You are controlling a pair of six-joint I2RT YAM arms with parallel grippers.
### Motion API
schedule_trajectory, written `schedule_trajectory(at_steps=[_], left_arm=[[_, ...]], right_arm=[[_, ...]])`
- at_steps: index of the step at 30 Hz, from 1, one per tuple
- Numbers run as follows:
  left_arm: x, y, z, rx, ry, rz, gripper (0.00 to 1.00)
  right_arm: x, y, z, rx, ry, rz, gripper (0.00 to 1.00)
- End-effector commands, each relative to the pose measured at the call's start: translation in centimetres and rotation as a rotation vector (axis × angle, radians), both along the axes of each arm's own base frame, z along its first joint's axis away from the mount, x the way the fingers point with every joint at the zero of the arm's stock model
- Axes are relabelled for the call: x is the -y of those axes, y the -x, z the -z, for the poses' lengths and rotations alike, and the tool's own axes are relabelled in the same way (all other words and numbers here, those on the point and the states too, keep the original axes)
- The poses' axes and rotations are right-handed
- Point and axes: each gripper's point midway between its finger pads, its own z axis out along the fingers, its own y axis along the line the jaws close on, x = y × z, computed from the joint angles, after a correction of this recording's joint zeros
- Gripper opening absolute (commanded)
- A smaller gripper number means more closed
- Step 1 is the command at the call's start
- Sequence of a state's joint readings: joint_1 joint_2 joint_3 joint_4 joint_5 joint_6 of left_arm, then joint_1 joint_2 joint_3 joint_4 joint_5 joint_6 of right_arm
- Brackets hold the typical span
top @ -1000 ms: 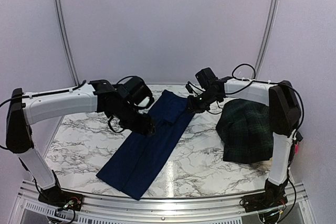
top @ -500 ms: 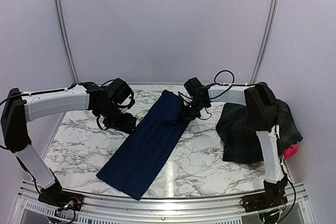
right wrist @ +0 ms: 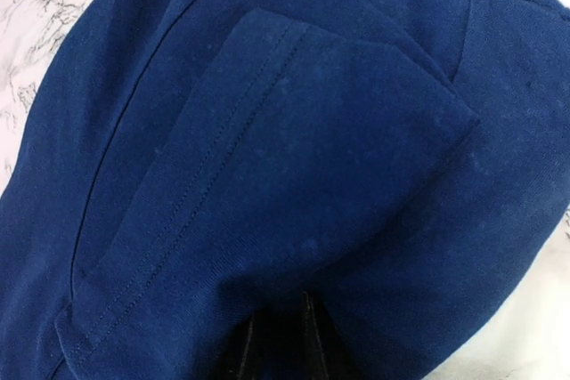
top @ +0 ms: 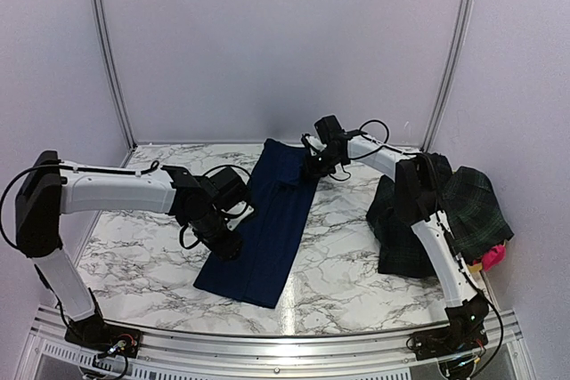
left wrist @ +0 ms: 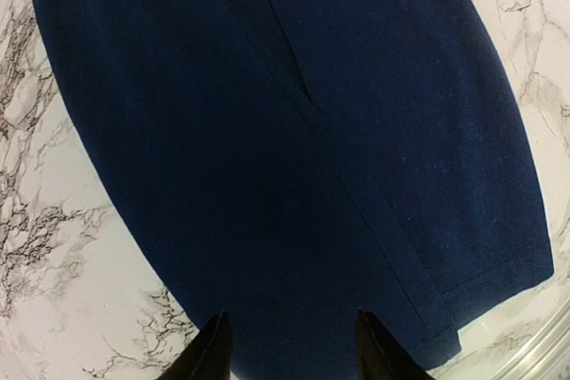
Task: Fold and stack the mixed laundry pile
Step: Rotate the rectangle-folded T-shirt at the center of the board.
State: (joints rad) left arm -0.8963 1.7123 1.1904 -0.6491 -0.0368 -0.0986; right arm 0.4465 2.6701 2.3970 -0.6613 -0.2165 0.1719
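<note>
The plain navy-blue cloth (top: 267, 220) lies as a long strip on the marble table (top: 134, 246), running from the far middle toward the near edge. My right gripper (top: 312, 166) is shut on the cloth's far right edge, and its fingers (right wrist: 307, 331) pinch a fold of the navy cloth (right wrist: 294, 149). My left gripper (top: 224, 242) hovers over the strip's near left edge. It is open, with its fingertips (left wrist: 214, 349) spread above the navy cloth (left wrist: 294, 149). The plaid garment (top: 427, 220) is heaped at the right. The small pink piece (top: 492, 255) peeks out beside it. The red-and-black piece is out of view.
White booth walls close in the table at the back and sides. A metal rail (top: 285, 344) runs along the near edge. The right arm's base column (top: 445, 264) stands in front of the plaid heap.
The right gripper has drawn the navy cloth's far end toward the back wall, so the strip lies straighter and farther back. The left gripper moved from beside the cloth onto its near left edge.
</note>
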Motion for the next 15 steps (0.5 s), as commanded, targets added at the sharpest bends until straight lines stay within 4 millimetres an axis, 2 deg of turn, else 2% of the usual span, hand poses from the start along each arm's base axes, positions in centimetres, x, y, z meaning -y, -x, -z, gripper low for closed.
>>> schedule_trajectory(at_steps=[1,4,5,6,10,15], left_arm=[[1.5,0.6,2.7,-0.035,-0.035,0.078,0.44],[2.2,1.7,4.3,-0.052,-0.071,0.113,0.41],[2.4,2.1,4.9,-0.064,-0.081,0.122,0.4],[2.6,2.6,5.4,-0.068,-0.094,0.129,0.39],[3.4,4.6,6.4,-0.09,-0.116,0.144,0.37],[6.5,7.7,6.0,-0.104,-0.079,0.189,0.36]], right_arm=[[0.8,0.3,-3.0,0.034,0.021,-0.003,0.2],[0.9,1.1,-6.4,0.067,-0.012,-0.008,0.25],[0.9,1.5,-8.2,0.088,-0.029,-0.011,0.27],[1.1,1.9,-9.0,0.092,-0.034,-0.009,0.29],[1.9,3.5,-11.3,0.1,-0.039,-0.01,0.31],[2.8,6.0,-12.6,0.087,-0.041,-0.021,0.31]])
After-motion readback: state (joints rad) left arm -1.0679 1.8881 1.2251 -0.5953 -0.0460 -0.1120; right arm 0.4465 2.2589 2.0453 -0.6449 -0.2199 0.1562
